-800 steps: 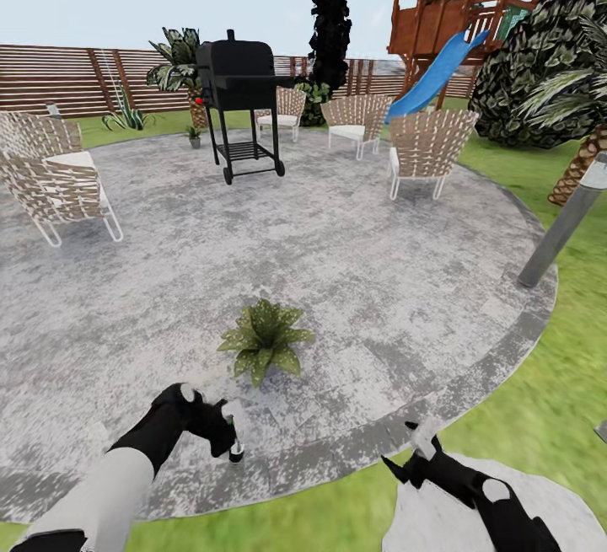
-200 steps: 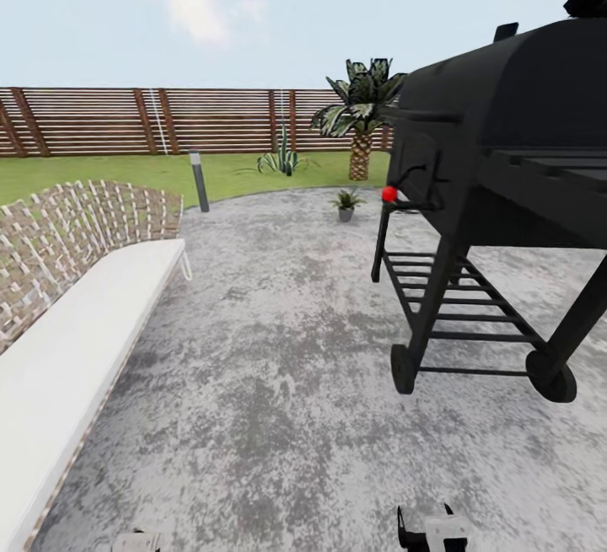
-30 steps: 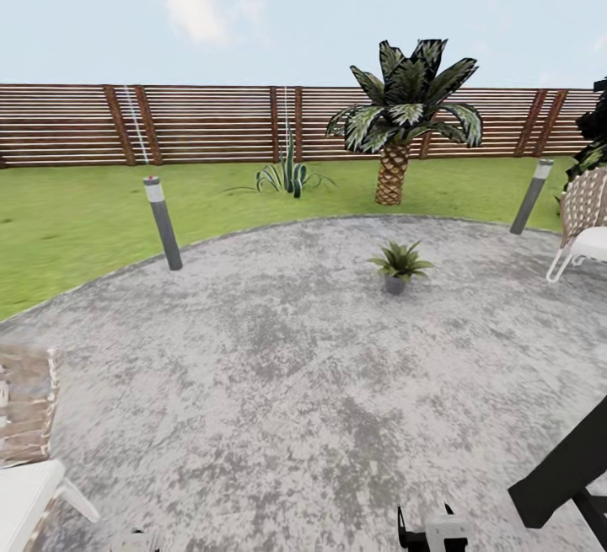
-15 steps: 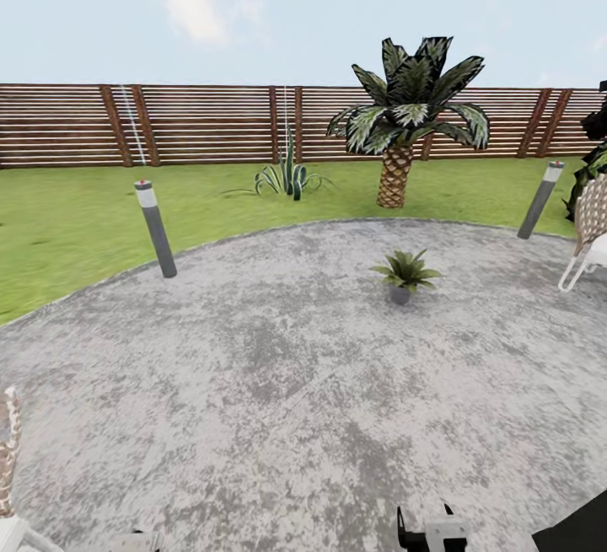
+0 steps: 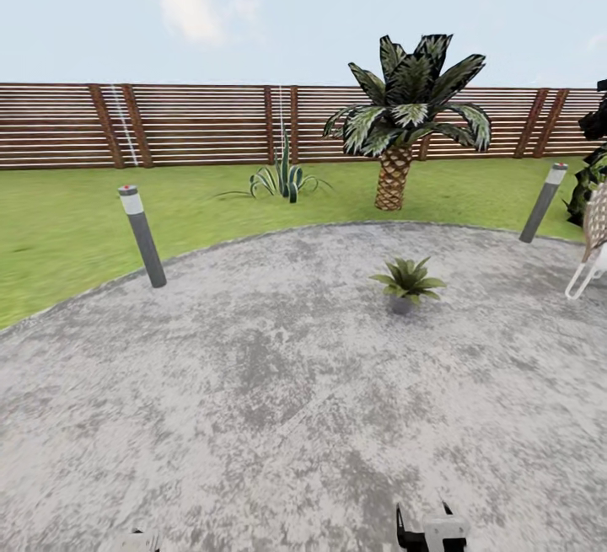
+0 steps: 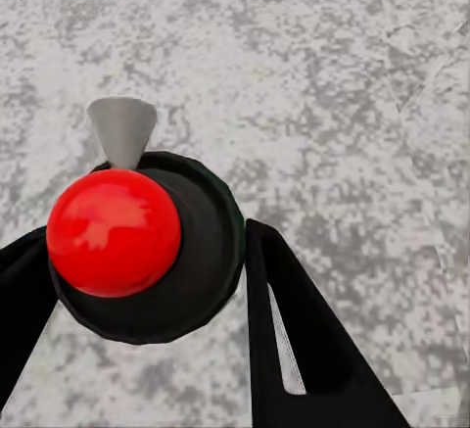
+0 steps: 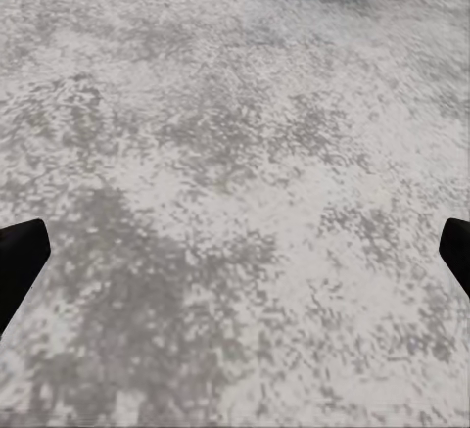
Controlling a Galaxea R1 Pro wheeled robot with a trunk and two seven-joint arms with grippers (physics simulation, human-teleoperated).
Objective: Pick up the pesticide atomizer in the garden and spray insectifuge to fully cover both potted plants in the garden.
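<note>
Stone patio (image 5: 253, 383), lawn + slat fence (image 5: 194, 124) behind. Potted plant (image 5: 408, 280) mid-patio, well ahead of both grippers. Left gripper (image 6: 147, 281) fingers pinch spray bottle (image 6: 166, 252), red ball on top. Right gripper (image 7: 235, 252) fingers spread wide, nothing between.

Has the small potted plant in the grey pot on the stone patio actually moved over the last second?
No. The small potted plant keeps its place below the palm tree; both shift together in the head view, so the camera moved.
</note>
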